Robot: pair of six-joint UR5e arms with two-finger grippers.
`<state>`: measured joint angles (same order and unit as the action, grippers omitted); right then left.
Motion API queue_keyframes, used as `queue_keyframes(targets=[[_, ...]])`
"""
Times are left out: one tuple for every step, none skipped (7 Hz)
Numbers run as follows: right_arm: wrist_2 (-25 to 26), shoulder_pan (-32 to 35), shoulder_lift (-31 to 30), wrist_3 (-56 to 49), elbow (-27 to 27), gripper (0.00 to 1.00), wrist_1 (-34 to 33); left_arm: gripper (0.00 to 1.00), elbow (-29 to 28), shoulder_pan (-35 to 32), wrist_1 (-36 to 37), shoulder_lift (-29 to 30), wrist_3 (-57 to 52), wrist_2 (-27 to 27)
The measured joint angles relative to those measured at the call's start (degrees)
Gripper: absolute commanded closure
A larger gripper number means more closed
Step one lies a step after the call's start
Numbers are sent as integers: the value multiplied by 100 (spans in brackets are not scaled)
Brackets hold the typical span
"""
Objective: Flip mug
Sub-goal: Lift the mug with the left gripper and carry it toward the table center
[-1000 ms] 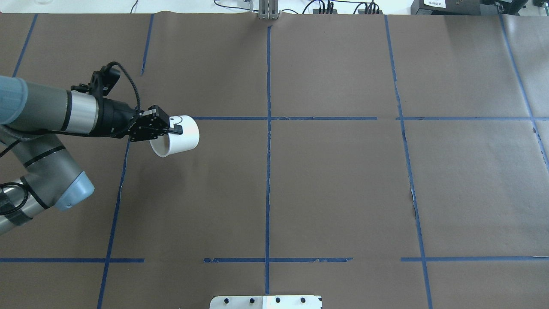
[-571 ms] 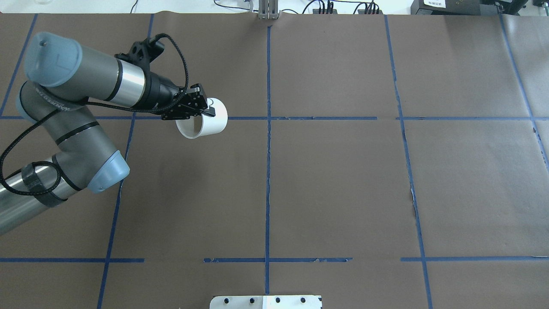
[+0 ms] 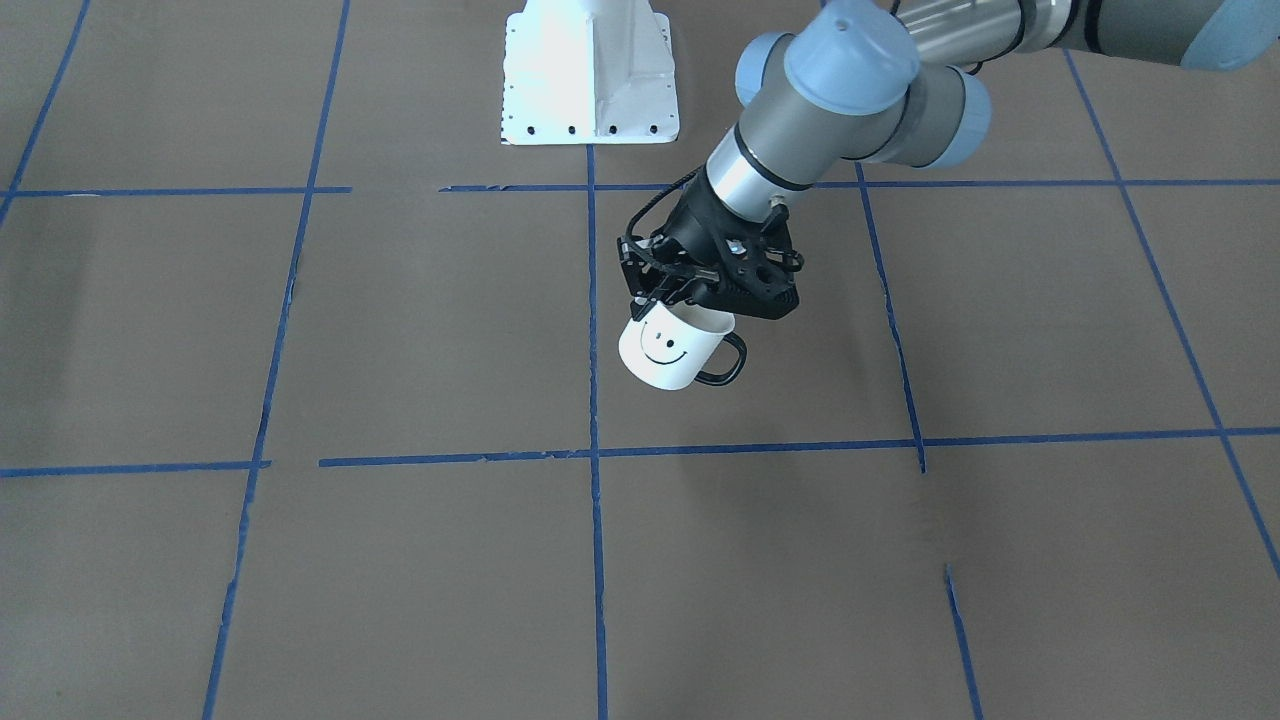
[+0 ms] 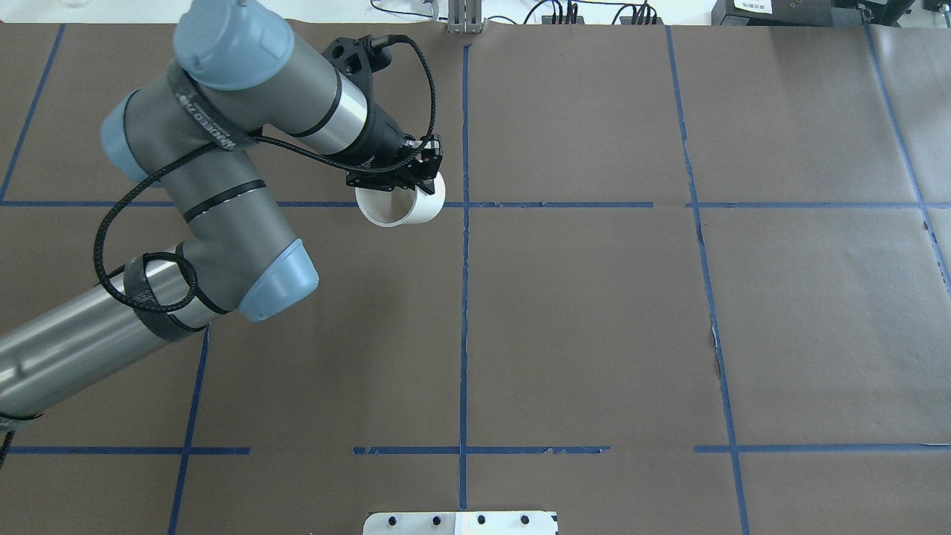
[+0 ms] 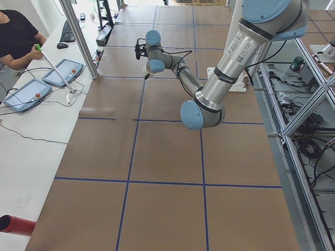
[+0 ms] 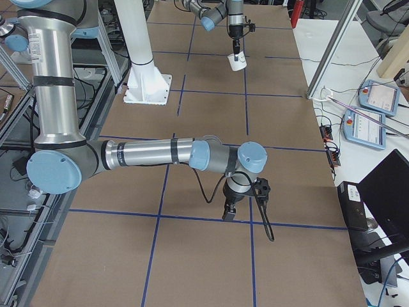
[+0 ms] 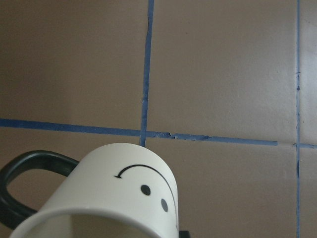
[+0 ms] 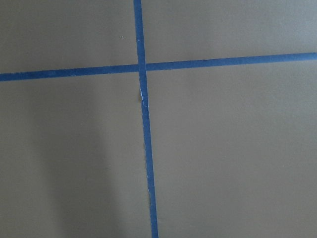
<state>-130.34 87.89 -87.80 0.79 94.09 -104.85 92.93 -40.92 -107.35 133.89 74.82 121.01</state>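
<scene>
- Left gripper (image 3: 688,310) is clamping the rim of the mug (image 3: 665,352), one finger going inside the mouth and one outside; the fingertips themselves are mostly hidden behind the black gripper body in both the front and overhead views.
- Mug is hanging clear of the table (image 3: 400,330), tilted, mouth angled up toward the gripper and base pointing down and away from the robot.
- Smiley face (image 3: 662,345) is facing the operators' side; the handle (image 3: 728,362) is sticking out to the robot's left.
- From overhead, the mug is sitting over the far cross line of blue tape (image 3: 592,560), just to the robot's left of the middle line.
- Left wrist view is cutting off the near rim at the bottom edge and part of the handle at the left edge; the fingers are barely showing there.
- Right gripper (image 6: 229,214) is showing only in the right side view, pointing down near the table; its jaws are wide apart.
- Right wrist view is showing only table and tape.
</scene>
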Motion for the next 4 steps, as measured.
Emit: queue_keyframes(targets=[[0,0,0,0,3,0,0,100,-149,169,479,278,-282,-155],[0,0,0,0,4,0,0,100,-354,256,884,570,-582,-235],[0,0,0,0,4,0,0,100,-588,291,1253,858,-885,-265],[0,0,0,0,4,0,0,100,-856,335,1582,1130,-1153,-277]])
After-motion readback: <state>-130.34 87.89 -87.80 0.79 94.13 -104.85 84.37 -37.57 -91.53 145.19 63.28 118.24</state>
